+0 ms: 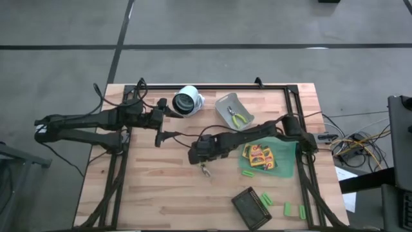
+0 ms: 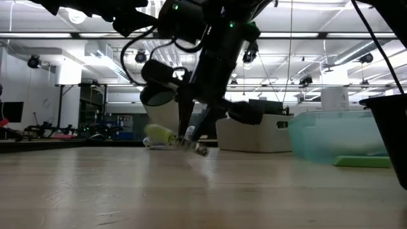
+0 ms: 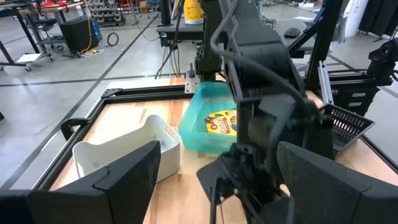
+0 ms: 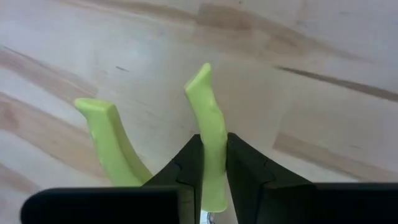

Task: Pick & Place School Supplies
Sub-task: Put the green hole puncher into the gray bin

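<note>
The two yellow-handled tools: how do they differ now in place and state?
The tool over the table is held just above bare wood, whereas the tool in the grey bin rests inside that bin. The right pincer is shut on one handle of the tool over the table; nothing holds the tool in the grey bin. Both have yellow-green handles.
</note>
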`<control>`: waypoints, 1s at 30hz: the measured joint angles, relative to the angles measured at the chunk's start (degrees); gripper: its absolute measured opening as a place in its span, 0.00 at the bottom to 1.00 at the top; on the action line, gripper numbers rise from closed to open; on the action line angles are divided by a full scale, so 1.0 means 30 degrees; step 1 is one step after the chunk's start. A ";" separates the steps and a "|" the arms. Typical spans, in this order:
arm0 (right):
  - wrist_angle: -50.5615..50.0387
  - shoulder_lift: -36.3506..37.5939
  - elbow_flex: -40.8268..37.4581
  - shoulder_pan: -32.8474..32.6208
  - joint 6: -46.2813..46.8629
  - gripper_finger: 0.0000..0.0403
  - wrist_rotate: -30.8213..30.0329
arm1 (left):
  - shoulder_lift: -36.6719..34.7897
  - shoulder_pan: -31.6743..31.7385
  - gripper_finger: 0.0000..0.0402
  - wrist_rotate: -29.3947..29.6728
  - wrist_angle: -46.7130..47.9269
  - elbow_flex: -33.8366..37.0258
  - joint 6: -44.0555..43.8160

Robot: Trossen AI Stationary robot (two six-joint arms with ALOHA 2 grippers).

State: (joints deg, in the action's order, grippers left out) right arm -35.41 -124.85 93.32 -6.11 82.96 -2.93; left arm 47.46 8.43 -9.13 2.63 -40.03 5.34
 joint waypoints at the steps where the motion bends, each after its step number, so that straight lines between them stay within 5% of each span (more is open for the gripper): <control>1: -0.0121 0.0145 0.0007 0.0017 -0.0114 0.11 -0.0019 | 0.0000 0.0000 0.82 0.0000 -0.0001 0.0000 0.0000; 16: -0.3555 0.2905 0.0022 0.0044 -0.2451 0.11 -0.1457 | 0.0000 0.0000 0.82 0.0000 0.0000 0.0000 0.0004; 23: -0.4250 0.5575 -0.0405 0.0183 -0.5595 0.11 -0.3603 | -0.0015 -0.0007 0.82 -0.0072 -0.0033 -0.0007 -0.0007; 30: -0.4841 0.8199 -0.0503 0.0920 -0.8940 0.11 -0.3550 | -0.0007 -0.0007 0.82 0.0000 0.0029 -0.0007 0.0000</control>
State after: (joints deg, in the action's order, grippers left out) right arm -49.94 -100.25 91.81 -3.35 56.14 -13.58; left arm 47.44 8.40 -9.13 2.72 -40.05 5.34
